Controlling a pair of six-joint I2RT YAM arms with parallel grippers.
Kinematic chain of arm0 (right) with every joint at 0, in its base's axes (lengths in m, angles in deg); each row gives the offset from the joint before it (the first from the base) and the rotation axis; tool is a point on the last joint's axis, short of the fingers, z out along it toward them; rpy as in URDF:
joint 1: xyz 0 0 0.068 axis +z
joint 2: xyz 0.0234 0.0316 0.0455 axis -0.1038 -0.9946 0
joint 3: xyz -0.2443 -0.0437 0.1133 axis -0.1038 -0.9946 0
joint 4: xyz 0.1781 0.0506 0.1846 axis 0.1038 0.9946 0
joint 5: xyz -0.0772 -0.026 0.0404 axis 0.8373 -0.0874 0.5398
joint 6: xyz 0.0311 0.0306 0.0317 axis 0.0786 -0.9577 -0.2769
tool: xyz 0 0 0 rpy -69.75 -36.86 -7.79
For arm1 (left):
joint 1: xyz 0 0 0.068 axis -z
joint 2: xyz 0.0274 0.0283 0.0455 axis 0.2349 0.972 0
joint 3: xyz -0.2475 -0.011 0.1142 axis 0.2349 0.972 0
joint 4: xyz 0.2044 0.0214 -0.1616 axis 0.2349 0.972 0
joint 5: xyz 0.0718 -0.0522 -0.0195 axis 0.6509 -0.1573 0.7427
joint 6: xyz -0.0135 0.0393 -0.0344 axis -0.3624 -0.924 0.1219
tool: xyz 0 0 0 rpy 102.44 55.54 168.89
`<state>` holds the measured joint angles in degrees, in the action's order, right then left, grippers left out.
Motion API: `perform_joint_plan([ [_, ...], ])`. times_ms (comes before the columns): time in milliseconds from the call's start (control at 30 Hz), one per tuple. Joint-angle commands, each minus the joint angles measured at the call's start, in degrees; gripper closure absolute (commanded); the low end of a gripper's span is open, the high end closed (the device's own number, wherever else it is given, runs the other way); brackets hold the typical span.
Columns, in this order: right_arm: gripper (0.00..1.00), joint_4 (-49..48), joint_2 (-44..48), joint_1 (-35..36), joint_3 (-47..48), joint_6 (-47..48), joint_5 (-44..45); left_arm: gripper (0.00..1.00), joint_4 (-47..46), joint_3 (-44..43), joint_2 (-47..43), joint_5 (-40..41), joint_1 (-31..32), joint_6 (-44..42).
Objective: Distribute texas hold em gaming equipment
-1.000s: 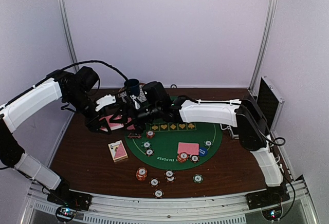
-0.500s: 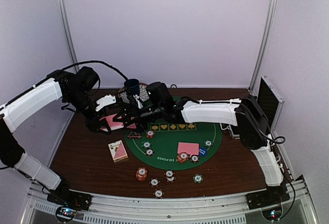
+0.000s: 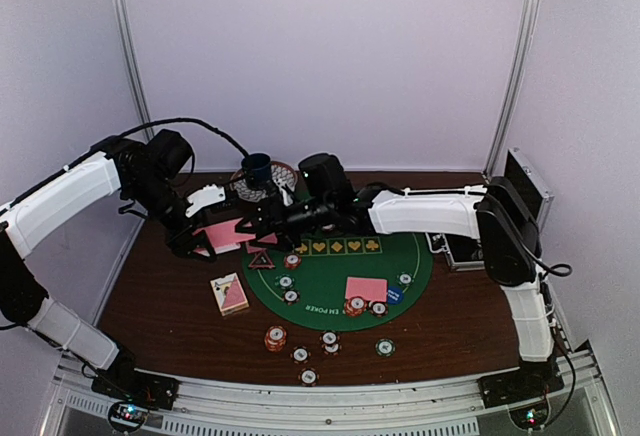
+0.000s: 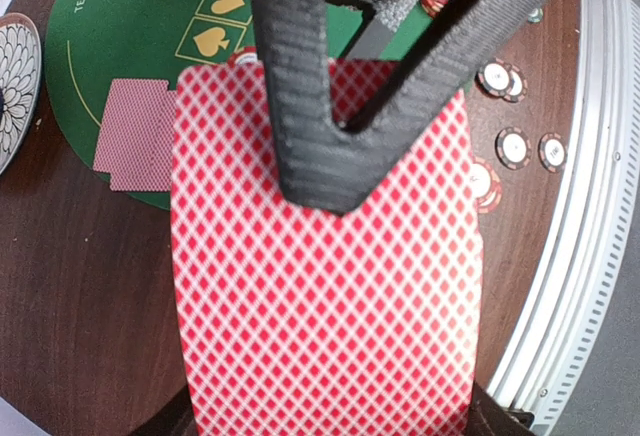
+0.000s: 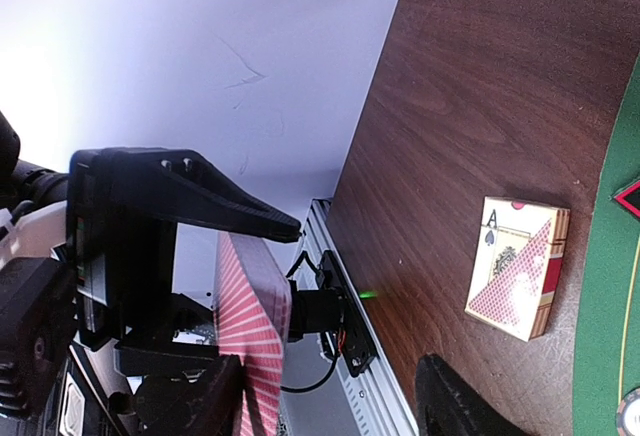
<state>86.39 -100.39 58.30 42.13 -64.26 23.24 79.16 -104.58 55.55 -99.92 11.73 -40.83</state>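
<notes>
Shows the left end effector [image 4: 322, 188] clamped on a stack of pink-backed playing cards [image 4: 320, 336], with its black fingers gripping the two side edges. Holds that stack in the air over the far left part of the counter [image 3: 170, 301], just off the edge of the green mat [image 3: 330, 268]. Finds the right end effector [image 5: 320, 368] close beside the same stack with its jaws apart and the cards edge-on near one of its fingers; cannot tell whether it touches them. Has, just below both end effectors, the red-rimmed triangle [image 3: 262, 259] lying at the left edge of the mat. Places the card box [image 3: 230, 293] flat on bare wood, just left of the mat. Carries on the mat two face-down cards [image 4: 135, 136], overlapping side by side, a blue button [image 3: 393, 294] just to their right, and several poker chips [image 3: 285, 281] scattered around them. Leaves more chips on the wood between the mat and the near rail, an orange one [image 3: 275, 337] furthest left. Sets the dark blue mug [image 3: 258, 168] by the patterned plate [image 3: 270, 186] at the far edge, behind the arms. Stands a black case [image 3: 525, 196] at the far right.
</notes>
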Motion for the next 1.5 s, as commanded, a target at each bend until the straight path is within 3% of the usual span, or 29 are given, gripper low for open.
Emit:
perform_joint_plan([
  [0, 0.40, -4.73, 3.67, -0.72, -2.55, -3.36, 0.30, 1.00, -1.41, -1.17, -1.34, -1.13, -0.10, -0.90],
  [300, 0.44, -11.65, 4.85, -0.14, -3.53, -8.01, -1.95, 1.00, -1.41, -1.08, -0.99, -0.73, -0.10, -0.76],
  [667, 0.84, -9.34, 4.45, -0.25, -3.73, -7.00, -3.62, 1.00, -0.63, -1.01, -1.06, -0.01, -0.10, -0.96],
  [900, 1.00, -5.42, 6.18, -1.40, -3.91, -4.06, -4.31, 1.00, 0.29, -0.73, -0.98, 0.48, -0.10, -0.89],
  [1267, 1.00, 18.98, 13.60, -6.30, -3.43, 15.65, 0.10, 1.00, 1.29, 0.42, -0.82, 1.97, -0.10, -0.18],
  [1467, 1.00, 40.54, 13.64, -8.43, 3.57, 34.19, 11.26, 1.00, 1.30, 0.76, -1.01, 2.69, -0.18, 0.59],
])
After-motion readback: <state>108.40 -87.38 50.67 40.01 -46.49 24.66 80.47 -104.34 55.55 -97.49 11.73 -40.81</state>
